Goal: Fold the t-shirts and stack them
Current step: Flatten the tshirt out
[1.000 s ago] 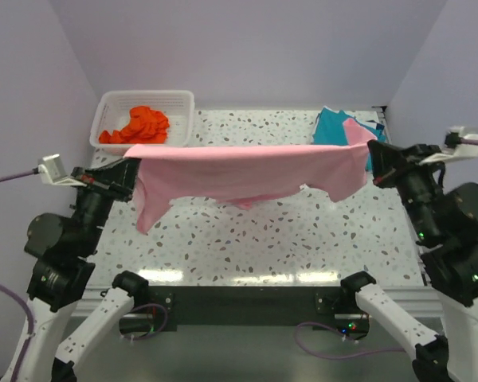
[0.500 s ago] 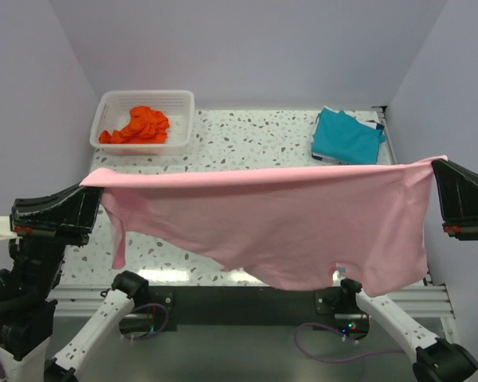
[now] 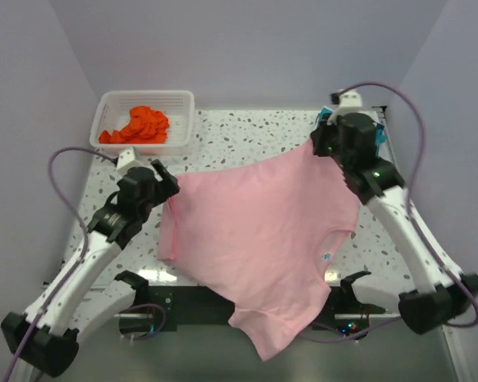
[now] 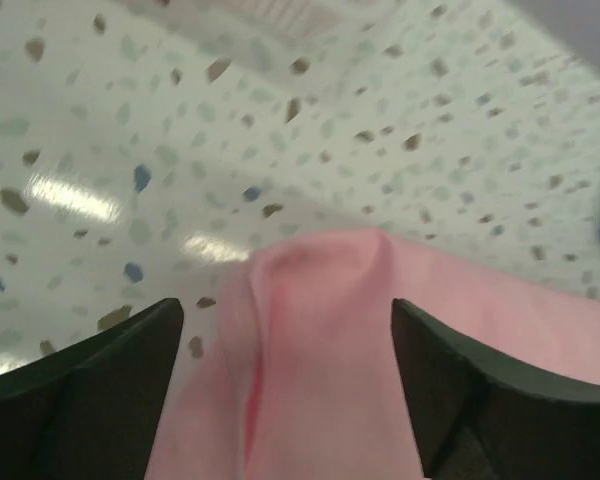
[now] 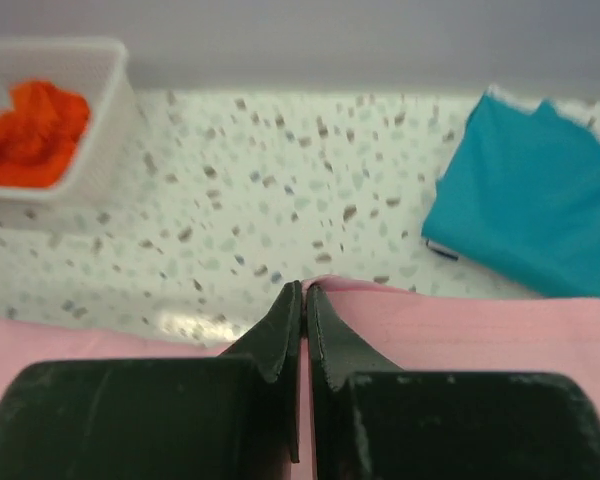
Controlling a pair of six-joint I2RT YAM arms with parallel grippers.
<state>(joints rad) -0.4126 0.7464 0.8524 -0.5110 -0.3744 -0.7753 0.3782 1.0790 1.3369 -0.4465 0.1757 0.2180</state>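
- table: speckled top. it carries everything, and its near edge is too close for the spread cloth.
- pink t-shirt: is still partly in the air over the middle of the table, its far right held up by the right gripper, and its lower part spills over the near edge. my guess is that it is being laid out so the folds can start. the overhang will likely need pulling back first.
- basket: white mesh, in the far left corner, apart from the pink cloth.
- teal t-shirt: lies at the far right, just past the pink hem. it looks like the base of the stack, and the right arm crowds it.
- orange-red t-shirt: crumpled in the basket, not yet folded.
- right gripper: fingers pressed together, pinching the far hem of the pink t-shirt.
- left gripper: fingers spread wide with a pink corner bunched between them, clamping nothing.
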